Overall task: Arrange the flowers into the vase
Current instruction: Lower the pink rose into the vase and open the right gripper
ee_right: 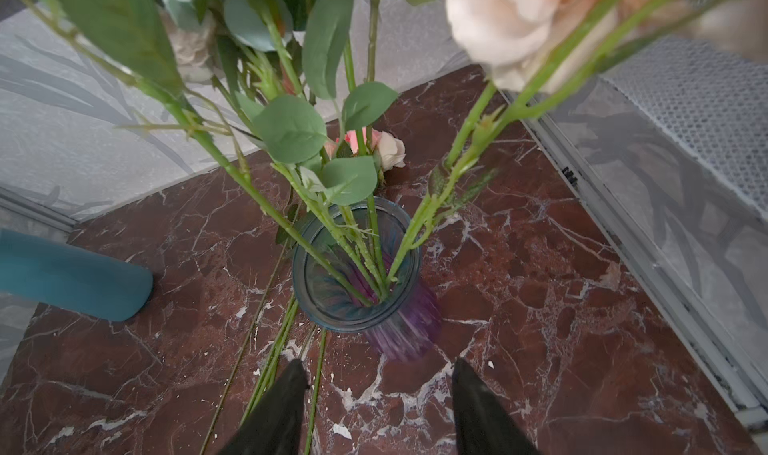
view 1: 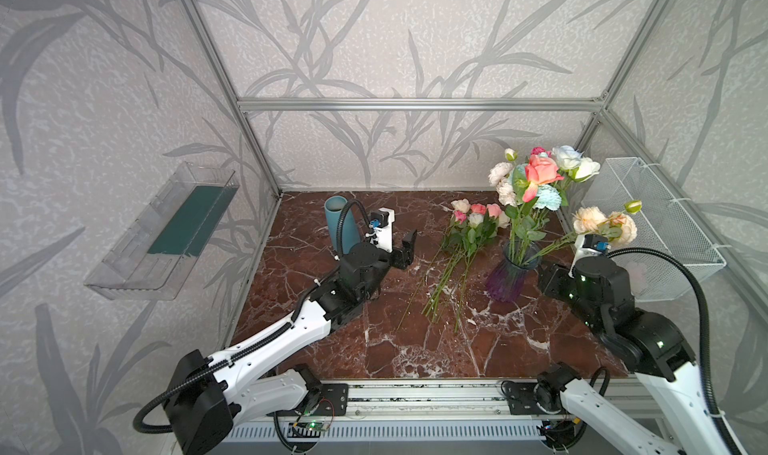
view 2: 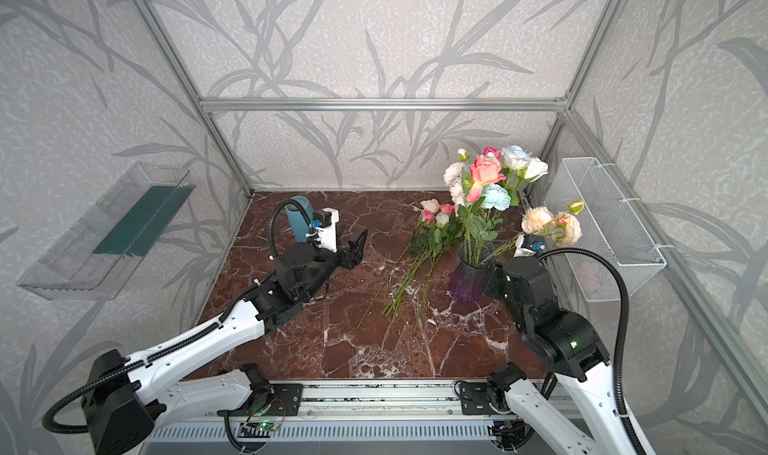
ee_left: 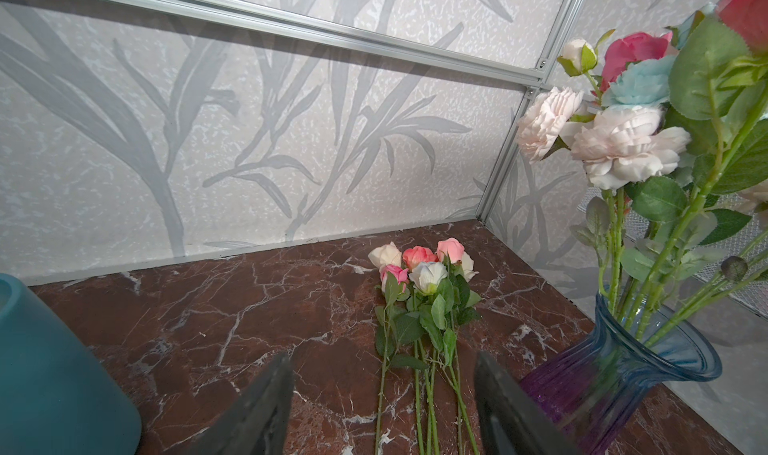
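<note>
Purple-blue vase (view 1: 509, 280) stands right of centre on marble table (view 1: 332, 340), most flowers (view 1: 540, 178) upright in it (two peach blooms (view 1: 588, 220) lean right); a loose bunch (view 1: 465, 241) lies flat on the table just left of it. Right gripper (ee_right: 377, 365) sits just right of the vase, jaws apart, gripping nothing; left gripper (ee_left: 382, 361) mid-left, spread wide, also empty.

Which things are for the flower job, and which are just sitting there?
For the job: blue-and-purple ribbed glass vase; tall mixed flowers standing in it; small loose roses lying beside it.
Just sitting there: tall teal cylinder; white wire mesh basket; clear plastic wall tray.
</note>
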Controlling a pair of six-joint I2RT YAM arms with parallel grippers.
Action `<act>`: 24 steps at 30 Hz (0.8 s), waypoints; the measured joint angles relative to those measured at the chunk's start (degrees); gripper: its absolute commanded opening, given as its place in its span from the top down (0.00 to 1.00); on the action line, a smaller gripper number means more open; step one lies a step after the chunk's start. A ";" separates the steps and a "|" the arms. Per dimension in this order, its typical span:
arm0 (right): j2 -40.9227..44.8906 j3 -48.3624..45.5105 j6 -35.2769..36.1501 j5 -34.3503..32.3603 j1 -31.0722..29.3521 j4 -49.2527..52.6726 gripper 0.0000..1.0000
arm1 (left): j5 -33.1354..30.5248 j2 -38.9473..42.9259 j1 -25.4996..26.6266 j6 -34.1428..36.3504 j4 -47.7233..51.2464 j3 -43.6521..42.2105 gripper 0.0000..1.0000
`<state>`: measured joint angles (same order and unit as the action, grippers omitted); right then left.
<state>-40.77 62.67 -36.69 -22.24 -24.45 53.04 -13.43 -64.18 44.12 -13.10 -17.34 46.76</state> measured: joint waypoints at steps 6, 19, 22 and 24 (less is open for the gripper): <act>-4.81 -0.70 -5.40 5.90 5.84 -0.35 0.42 | 0.02 0.00 0.00 0.00 0.24 0.00 0.31; -9.25 -8.35 -10.80 13.18 13.88 -8.17 0.54 | 1.42 0.00 0.00 -0.61 0.90 0.00 0.31; -10.05 -9.35 -11.52 14.19 15.15 -11.06 0.56 | 1.57 0.00 0.00 -0.63 1.07 0.00 0.31; -10.58 -10.01 -11.65 14.82 15.80 -13.05 0.57 | 1.60 0.00 0.00 -0.63 1.07 0.00 0.31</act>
<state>-51.35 52.66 -48.34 -7.42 -8.64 39.99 -11.84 -64.18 44.12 -13.74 -16.27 46.76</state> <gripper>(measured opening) 0.444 0.688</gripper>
